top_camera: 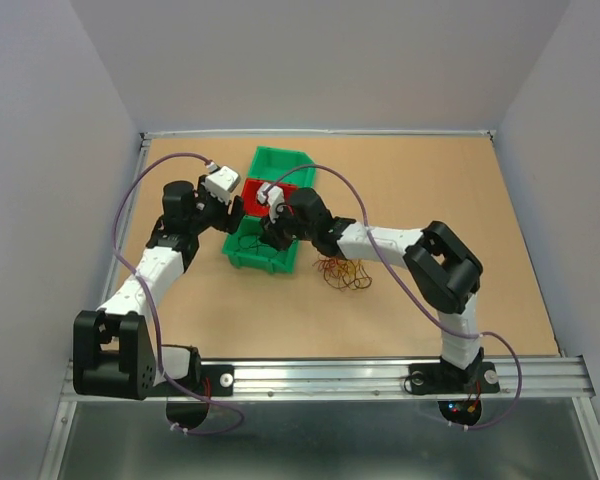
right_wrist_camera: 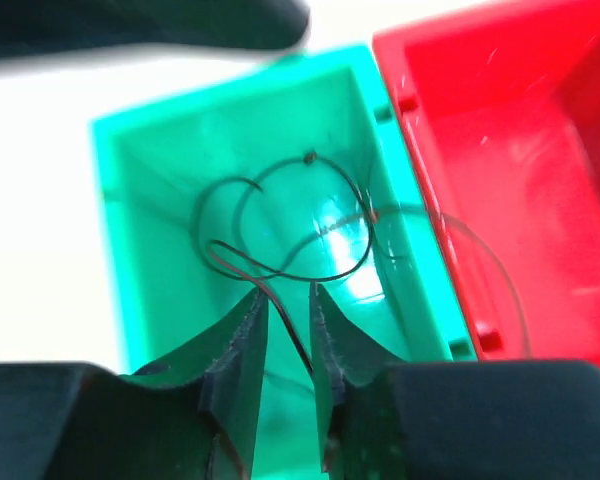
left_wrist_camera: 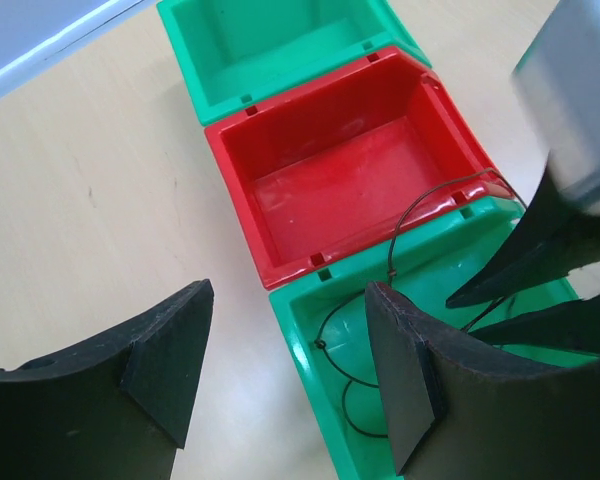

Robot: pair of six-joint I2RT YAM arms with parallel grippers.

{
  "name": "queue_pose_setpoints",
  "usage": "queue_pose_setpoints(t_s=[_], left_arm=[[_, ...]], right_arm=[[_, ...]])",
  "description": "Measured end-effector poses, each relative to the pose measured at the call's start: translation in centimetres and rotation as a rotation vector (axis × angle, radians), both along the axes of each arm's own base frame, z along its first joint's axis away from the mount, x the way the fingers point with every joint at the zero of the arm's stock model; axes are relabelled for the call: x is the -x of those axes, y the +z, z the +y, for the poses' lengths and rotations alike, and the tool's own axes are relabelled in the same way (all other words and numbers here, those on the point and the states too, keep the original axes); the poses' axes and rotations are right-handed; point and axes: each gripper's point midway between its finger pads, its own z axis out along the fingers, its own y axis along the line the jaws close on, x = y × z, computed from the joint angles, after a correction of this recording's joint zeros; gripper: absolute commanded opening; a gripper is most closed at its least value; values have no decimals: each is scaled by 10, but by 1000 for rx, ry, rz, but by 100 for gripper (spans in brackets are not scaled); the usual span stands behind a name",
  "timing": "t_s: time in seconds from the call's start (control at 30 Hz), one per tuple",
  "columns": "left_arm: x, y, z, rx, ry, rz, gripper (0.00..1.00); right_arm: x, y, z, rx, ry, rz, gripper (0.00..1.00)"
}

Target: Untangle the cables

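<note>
Hovering in the mouth of the near green bin [right_wrist_camera: 130,250], the right tool [right_wrist_camera: 285,330] is showing its jaws only a narrow gap apart, and a dark cable [right_wrist_camera: 280,235] is running up through that gap. The gap is looking wider than the strand, so I judge it is not pinching anything. That cable is lying in loose loops on the bin floor, with one arc lapping over the rim toward the red bin [right_wrist_camera: 500,150] beside it. The left tool [left_wrist_camera: 285,370] is hanging wide open and empty over the same green bin's corner, its fingers straddling the rim. Out on the tabletop [top_camera: 430,190], just right of the bins, the other cables [top_camera: 342,272] are sitting in a tangled red, orange and dark pile.

The step in hand is seemingly the dropping of one freed strand into its bin. Next, the right tool is needing to lift clear without dragging the strand out, then move to the pile. Picking a single hair-thin loop there is calling for a fine pinch, with the left tool now too far off to pin the heap.
</note>
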Motion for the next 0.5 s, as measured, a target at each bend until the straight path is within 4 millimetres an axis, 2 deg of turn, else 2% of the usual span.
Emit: queue_pose_setpoints(t_s=[0.1,0.17,0.2,0.27,0.33,0.5], left_arm=[[7,5,-4,9,-29,-19,73],[10,12,-6,14,-43,-38,73],[10,15,-7,16,-48,-50,73],[11,19,-8,18,-58,-64,73],[11,20,-9,20,-63,-67,73],[12,19,-10,20,-74,-65,73]], right_arm=[[9,31,-5,-63,-8,-33,35],[14,46,-10,-100,-21,-53,41],[15,52,-12,-114,-31,-60,49],[13,63,-15,-139,-55,-79,52],[11,65,-19,-146,-80,-90,60],[6,55,-30,-128,-149,-94,65]])
